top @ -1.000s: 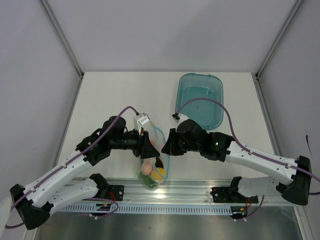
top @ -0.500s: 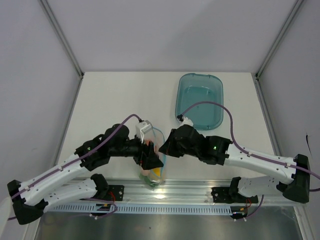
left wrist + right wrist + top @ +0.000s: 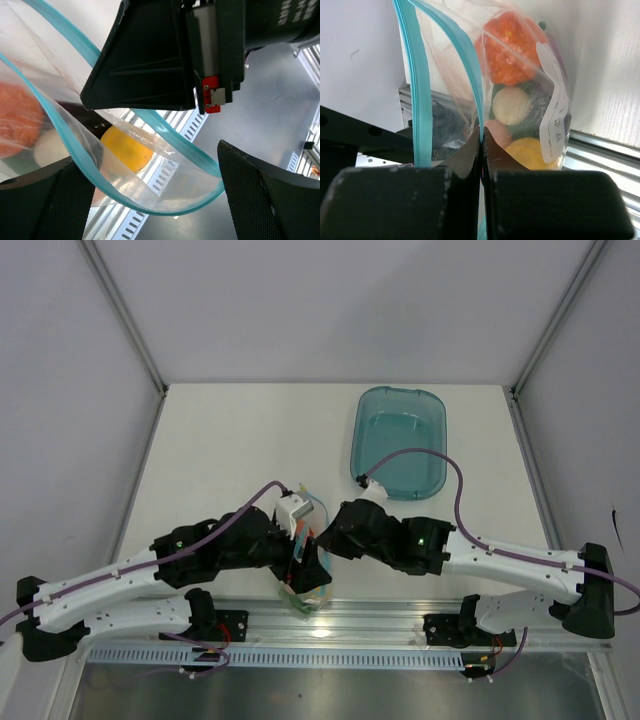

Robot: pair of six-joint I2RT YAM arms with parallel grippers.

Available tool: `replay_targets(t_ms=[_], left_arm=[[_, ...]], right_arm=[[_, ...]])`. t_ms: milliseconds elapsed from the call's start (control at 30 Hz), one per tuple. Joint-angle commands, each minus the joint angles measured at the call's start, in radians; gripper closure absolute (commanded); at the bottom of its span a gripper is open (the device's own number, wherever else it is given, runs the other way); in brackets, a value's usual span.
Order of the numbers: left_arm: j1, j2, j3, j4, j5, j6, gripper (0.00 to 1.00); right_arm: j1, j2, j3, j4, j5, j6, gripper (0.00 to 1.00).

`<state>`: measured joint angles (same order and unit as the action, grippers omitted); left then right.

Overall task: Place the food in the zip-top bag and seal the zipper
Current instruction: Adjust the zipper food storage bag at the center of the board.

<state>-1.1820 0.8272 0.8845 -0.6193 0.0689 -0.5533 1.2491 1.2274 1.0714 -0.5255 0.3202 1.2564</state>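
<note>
1. Smooth white counter (image 3: 220, 440); both arms bend low toward the middle of its near edge.
2. Clear floppy bag (image 3: 540, 100) there; right gripper (image 3: 482, 145) clamps its blue strip (image 3: 417, 90), left gripper (image 3: 147, 160) has jaws apart.
3. Inside: bumpy tomato (image 3: 507, 45), smooth egg (image 3: 510, 105), lemon (image 3: 127, 150).

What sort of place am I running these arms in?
Most likely a robot test cell in a lab, not a kitchen: a white table boxed in by plain panels on metal posts, an aluminium mounting rail along the near edge, and only toy food in the zip-top bag.
</note>
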Motion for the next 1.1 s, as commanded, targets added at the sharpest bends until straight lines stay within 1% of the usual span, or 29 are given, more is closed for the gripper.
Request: replay_targets(t_ms=[0,67,233,367,400,500,600,700,733,800,833,900,933,1000,1033,1067], left_arm=[[-0.013,-0.014,0.021,0.043,-0.037,-0.037,0.04],[-0.016,0.028,0.042,0.004,-0.047,-0.039,0.04],[-0.051,0.053,0.085,-0.031,-0.11,-0.059,0.03],[-0.07,0.101,0.142,-0.132,-0.187,-0.073,0.03],[-0.077,0.104,0.145,-0.134,-0.214,-0.074,0.03],[-0.08,0.092,0.122,-0.12,-0.23,-0.083,0.04],[-0.084,0.087,0.113,-0.114,-0.231,-0.088,0.07],[-0.087,0.095,0.114,-0.122,-0.242,-0.091,0.19],[-0.088,0.098,0.113,-0.126,-0.25,-0.095,0.27],[-0.091,0.101,0.111,-0.134,-0.256,-0.099,0.35],[-0.093,0.101,0.113,-0.135,-0.259,-0.099,0.43],[-0.093,0.104,0.107,-0.137,-0.261,-0.102,0.5],[-0.093,0.108,0.108,-0.138,-0.259,-0.102,0.56],[-0.094,0.112,0.11,-0.138,-0.259,-0.1,0.6],[-0.094,0.11,0.111,-0.137,-0.258,-0.096,0.67],[-0.093,0.11,0.11,-0.135,-0.254,-0.093,0.71]], right_arm=[[0.015,0.003,0.048,-0.011,0.077,0.031,1.0],[0.022,0.004,0.064,-0.021,0.092,0.029,1.0],[0.03,0.009,0.096,-0.054,0.109,0.031,1.0],[0.038,0.007,0.117,-0.057,0.108,0.037,1.0],[0.039,0.009,0.122,-0.059,0.108,0.038,1.0],[0.042,0.009,0.131,-0.068,0.099,0.04,1.0],[0.042,0.007,0.122,-0.059,0.089,0.051,1.0],[0.042,0.007,0.111,-0.042,0.073,0.06,1.0],[0.042,0.007,0.111,-0.039,0.074,0.063,1.0],[0.046,0.007,0.114,-0.033,0.074,0.06,1.0],[0.047,0.007,0.116,-0.033,0.077,0.057,1.0],[0.05,0.009,0.119,-0.037,0.082,0.055,1.0],[0.052,0.011,0.119,-0.039,0.082,0.055,1.0],[0.052,0.012,0.119,-0.039,0.083,0.052,1.0],[0.05,0.014,0.122,-0.041,0.085,0.051,0.98],[0.052,0.014,0.122,-0.042,0.086,0.048,0.95]])
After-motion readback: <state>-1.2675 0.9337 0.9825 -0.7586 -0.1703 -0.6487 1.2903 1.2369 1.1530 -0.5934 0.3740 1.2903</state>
